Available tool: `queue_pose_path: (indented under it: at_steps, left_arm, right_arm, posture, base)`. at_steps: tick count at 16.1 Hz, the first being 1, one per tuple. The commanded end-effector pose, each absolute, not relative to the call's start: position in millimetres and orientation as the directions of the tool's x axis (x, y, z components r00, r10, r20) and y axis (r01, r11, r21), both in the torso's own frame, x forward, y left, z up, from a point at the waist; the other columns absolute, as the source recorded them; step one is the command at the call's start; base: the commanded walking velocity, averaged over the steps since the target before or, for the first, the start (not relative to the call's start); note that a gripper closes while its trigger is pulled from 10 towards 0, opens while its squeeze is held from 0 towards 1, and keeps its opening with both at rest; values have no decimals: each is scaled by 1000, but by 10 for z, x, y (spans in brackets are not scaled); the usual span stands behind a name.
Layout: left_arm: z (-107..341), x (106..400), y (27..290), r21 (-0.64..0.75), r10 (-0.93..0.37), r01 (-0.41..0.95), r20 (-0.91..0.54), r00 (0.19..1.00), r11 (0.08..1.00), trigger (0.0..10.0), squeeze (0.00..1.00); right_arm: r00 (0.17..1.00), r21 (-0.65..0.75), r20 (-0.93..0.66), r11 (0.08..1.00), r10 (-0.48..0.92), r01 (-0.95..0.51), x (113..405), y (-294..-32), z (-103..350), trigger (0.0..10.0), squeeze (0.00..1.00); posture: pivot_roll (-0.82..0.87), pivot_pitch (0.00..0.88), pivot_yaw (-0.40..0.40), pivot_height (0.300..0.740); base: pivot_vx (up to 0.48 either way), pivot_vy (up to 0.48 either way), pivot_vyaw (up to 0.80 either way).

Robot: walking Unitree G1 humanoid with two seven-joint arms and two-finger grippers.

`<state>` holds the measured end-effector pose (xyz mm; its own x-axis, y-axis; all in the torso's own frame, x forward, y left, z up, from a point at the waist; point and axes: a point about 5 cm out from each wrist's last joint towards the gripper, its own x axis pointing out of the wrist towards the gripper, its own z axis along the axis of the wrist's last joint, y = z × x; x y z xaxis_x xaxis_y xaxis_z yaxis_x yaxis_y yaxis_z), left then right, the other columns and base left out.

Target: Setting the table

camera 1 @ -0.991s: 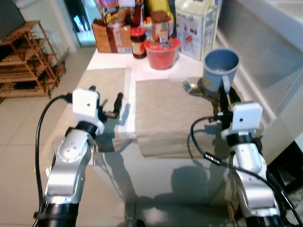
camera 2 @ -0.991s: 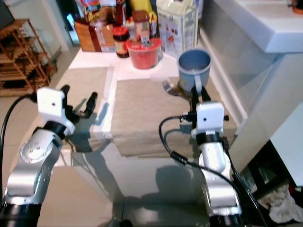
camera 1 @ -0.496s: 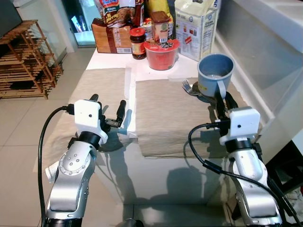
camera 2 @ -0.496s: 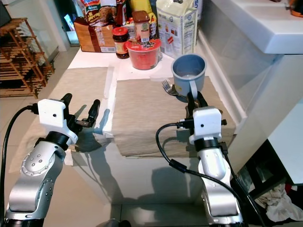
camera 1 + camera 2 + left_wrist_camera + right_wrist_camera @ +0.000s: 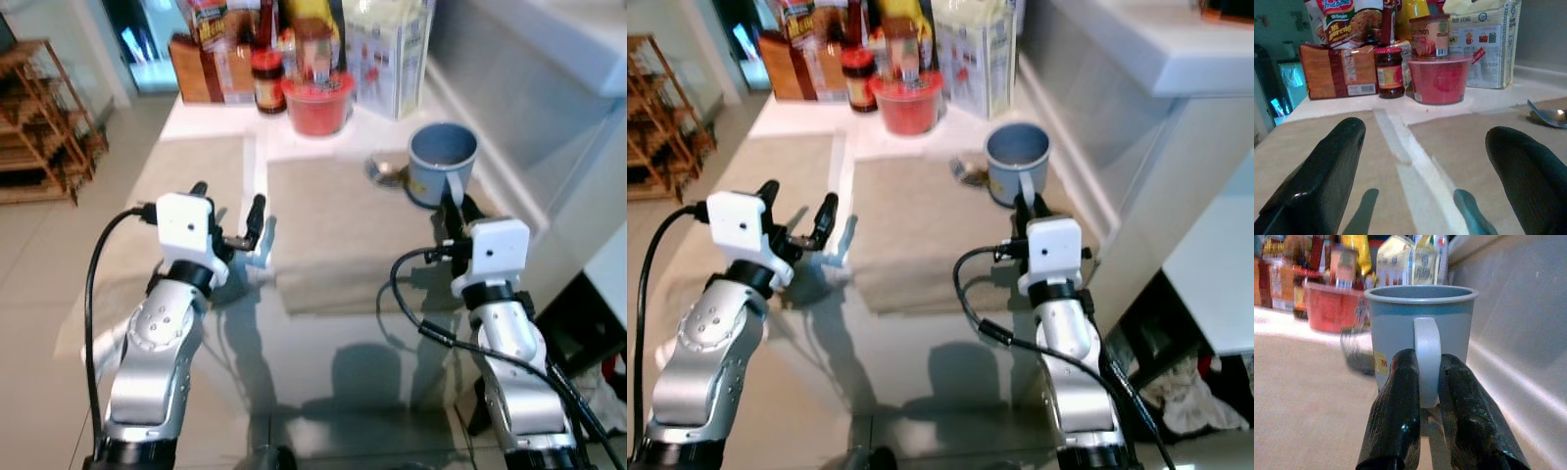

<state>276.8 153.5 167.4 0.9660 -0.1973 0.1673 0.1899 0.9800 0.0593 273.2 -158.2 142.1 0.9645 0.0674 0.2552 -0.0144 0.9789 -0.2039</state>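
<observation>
Over the last second the whole head view slides (the camera has moved, so this is no shift of the things themselves); what does change is that the mug [image 5: 442,164], which was tipped toward the robot a second ago, now sits lower and more upright, its base at or just above the far right corner of the right placemat [image 5: 345,223]; I judge the mug is being set down at its place, or has just landed. The right gripper [image 5: 1425,396] has its two fingers [image 5: 1398,401] drawn almost together on the mug's handle, one on each side and touching it, so the grip is not yet let go. A fork or spoon [image 5: 382,171] (blurred, hard to tell which) lies just left of the mug, touching or nearly touching its base. Well to the left of the mug, the left gripper [image 5: 227,215] hovers above the white strip of table between the two placemats, its jaws wide apart and holding nothing. Beyond the mug, at the back of the table, stand a red tub [image 5: 317,102], a jar [image 5: 266,81] and cartons; releasing the handle looks like the next step.
</observation>
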Motion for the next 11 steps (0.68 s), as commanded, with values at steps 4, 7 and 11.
queue_pose_path:
  at_steps: [4, 7, 11]
  left_arm:
    - [1698, 2807, 1551, 67, -192, 183, 169, 967, 981, 10000, 0]
    - [1700, 2809, 1536, 73, -203, 194, 166, 965, 978, 10000, 0]
    - [1699, 2807, 1515, 93, -219, 206, 164, 962, 974, 10000, 0]
  right_arm:
    - [962, -200, 264, 979, 76, -23, 2742, -1570, 1444, 0, 0]
    - [961, -201, 264, 979, 80, -26, 2745, -1560, 1443, 0, 0]
    - [963, -206, 259, 978, 82, -28, 2747, -1555, 1429, 0, 0]
  posture:
    - [-128, 0, 76, 740]
    - [-129, 0, 81, 740]
    - [-129, 0, 81, 740]
  base:
    - [-307, 0, 0]
    - [0, 0, 0]
    - [0, 0, 0]
